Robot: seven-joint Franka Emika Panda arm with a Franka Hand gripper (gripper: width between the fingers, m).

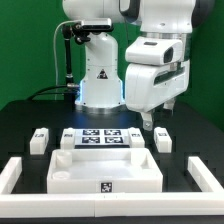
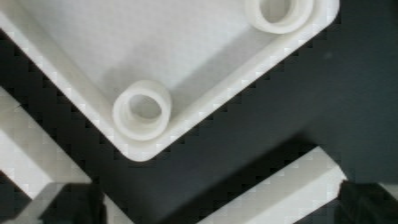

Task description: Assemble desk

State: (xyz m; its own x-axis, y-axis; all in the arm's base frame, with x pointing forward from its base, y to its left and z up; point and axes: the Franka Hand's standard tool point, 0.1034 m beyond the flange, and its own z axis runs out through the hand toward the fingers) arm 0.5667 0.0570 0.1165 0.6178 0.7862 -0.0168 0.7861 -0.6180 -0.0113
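Evidently an early step: the desk top lies rim-up just beside the marker board, its corner sockets bare (no leg fitted yet). The jaws hang wide apart, empty; next, I judge, they must drop squarely over a loose leg.

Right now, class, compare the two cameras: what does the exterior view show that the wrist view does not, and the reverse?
Only the exterior view: the robot's gripper hanging above the table, and the marker board with its printed tags. Only the wrist view: a close-up of two round sockets set apart along the rim of the desk top. Both: the white desk top lying on the black table.
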